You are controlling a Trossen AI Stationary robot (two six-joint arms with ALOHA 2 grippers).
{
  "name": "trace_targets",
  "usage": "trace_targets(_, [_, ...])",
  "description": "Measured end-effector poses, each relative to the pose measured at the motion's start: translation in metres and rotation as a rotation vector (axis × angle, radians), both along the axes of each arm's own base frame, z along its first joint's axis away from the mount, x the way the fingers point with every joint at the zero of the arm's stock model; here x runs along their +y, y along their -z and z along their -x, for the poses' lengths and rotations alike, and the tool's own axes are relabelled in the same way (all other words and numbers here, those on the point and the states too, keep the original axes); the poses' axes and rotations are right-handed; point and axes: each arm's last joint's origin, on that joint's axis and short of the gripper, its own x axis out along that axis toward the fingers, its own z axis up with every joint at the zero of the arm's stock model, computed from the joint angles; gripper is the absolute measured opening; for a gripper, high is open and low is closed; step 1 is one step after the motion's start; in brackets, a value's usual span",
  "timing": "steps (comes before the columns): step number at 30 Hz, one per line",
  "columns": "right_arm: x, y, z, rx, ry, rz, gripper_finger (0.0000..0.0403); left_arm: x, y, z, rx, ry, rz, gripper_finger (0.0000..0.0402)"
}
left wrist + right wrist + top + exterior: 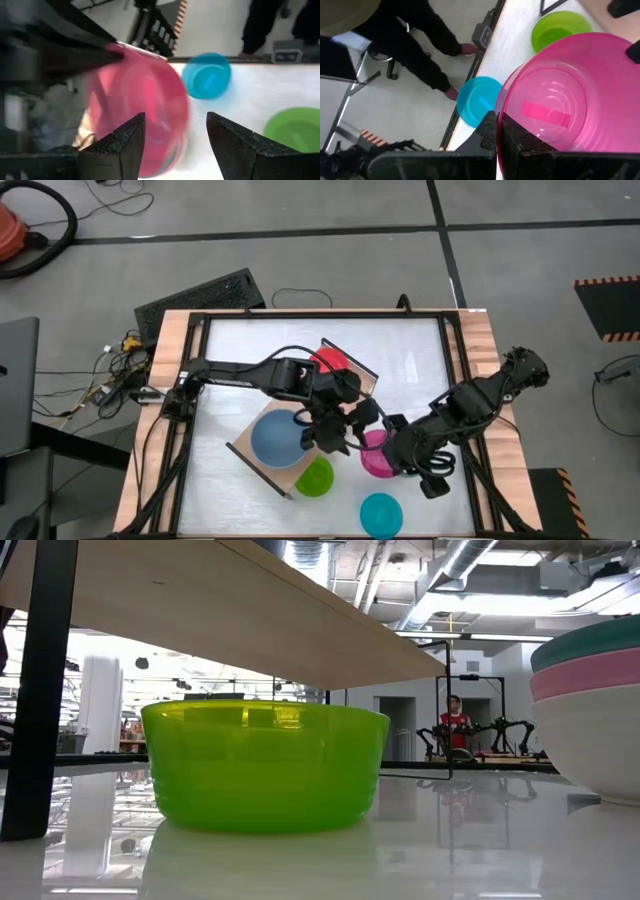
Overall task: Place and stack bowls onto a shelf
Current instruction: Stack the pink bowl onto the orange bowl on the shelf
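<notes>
The shelf, a light-wood board with black end frames, lies slantwise mid-table. A blue bowl and a red bowl sit on it. My right gripper is shut on the magenta bowl just right of the shelf's near end. My left gripper is open beside that bowl, its fingers pointing at the bowl's outer wall. The lime green bowl and the cyan bowl stand on the table nearer the front edge. My right gripper holds the magenta bowl by its rim, one finger inside the bowl and one outside. The fingers come from the table's right side. The bowl is tilted, its opening turned toward the wrist camera.
In the low view the lime green bowl stands under the shelf board, and a stack of teal, pink and cream bowls stands at the right. A person stands beyond the table's edge.
</notes>
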Motion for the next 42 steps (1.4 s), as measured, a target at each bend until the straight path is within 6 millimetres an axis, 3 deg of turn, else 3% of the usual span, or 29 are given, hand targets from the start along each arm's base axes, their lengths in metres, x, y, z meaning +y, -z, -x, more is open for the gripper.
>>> trace_targets(8, [0.005,-0.008,0.004,-0.019,-0.057,-0.040,0.0022,-0.010,0.010,-0.004,0.001,0.033,-0.047,0.0176])
trace_targets(14, [0.009,-0.016,0.009,-0.075,-0.109,-0.022,0.0022,-0.016,0.005,-0.005,-0.069,0.030,-0.083,0.0145])
trace_targets(24, [0.008,-0.016,0.009,-0.097,-0.167,-0.001,0.0022,-0.017,0.005,-0.004,-0.092,0.072,-0.136,0.0021])
trace_targets(28, [0.008,-0.016,0.009,-0.096,-0.168,-0.002,0.0022,-0.018,0.006,-0.003,-0.087,0.072,-0.137,0.0008])
trace_targets(42, [0.005,-0.019,0.008,-0.082,-0.118,-0.046,0.0165,-0.018,0.006,-0.004,-0.104,0.022,-0.191,0.0000])
